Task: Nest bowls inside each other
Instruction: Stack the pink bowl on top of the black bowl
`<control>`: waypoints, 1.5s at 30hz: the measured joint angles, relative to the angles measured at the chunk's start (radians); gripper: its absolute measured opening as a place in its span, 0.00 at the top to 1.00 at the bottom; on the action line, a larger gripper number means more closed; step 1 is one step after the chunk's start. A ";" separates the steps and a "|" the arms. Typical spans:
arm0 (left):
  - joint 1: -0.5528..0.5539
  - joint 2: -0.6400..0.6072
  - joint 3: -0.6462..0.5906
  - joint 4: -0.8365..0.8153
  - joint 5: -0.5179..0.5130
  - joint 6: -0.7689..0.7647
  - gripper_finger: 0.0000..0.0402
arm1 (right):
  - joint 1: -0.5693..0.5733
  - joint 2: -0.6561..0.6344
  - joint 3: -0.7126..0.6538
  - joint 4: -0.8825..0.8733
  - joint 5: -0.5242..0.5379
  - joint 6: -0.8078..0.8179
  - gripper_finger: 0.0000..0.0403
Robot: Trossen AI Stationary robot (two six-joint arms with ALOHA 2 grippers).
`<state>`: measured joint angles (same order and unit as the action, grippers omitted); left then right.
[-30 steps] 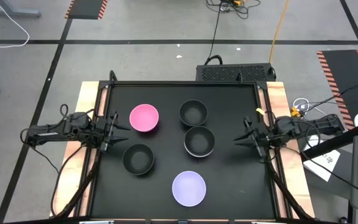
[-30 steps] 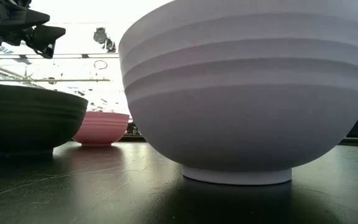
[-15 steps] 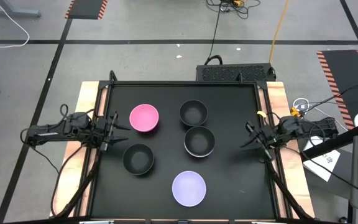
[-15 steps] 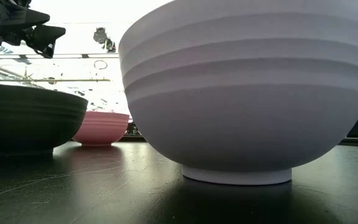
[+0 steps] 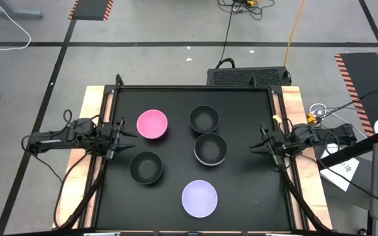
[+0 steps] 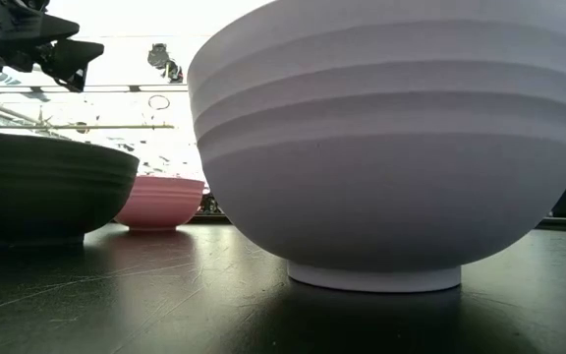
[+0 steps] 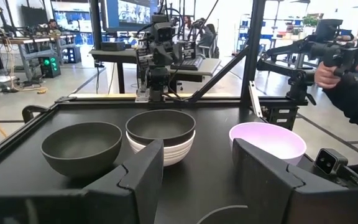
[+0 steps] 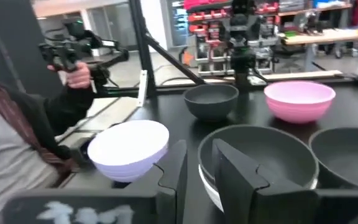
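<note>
Left gripper (image 5: pixel 125 136) spread, empty, at the table's (image 5: pixel 241 183) left edge; right gripper (image 5: pixel 257 147) slightly parted, empty, right edge. One black bowl (image 5: pixel 210 148) nested in white; others apart.

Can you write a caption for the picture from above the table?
Five bowl spots on a black table; one black bowl already sits in a white one, both grippers waiting at the sides.

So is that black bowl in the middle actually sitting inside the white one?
Touching: the left wrist view shows the black bowl nested in the white bowl, whose rim shows just beneath it.
</note>
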<state>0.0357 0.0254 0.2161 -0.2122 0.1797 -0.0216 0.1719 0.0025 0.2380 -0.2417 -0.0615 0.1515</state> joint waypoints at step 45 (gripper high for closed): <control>0.033 0.199 0.012 0.293 -0.163 0.134 0.51 | 0.000 0.000 -0.127 0.110 0.061 -0.055 0.83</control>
<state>0.0684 0.2244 0.2277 0.0805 0.0171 0.1121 0.1720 0.0025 0.1112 -0.1314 -0.0006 0.0963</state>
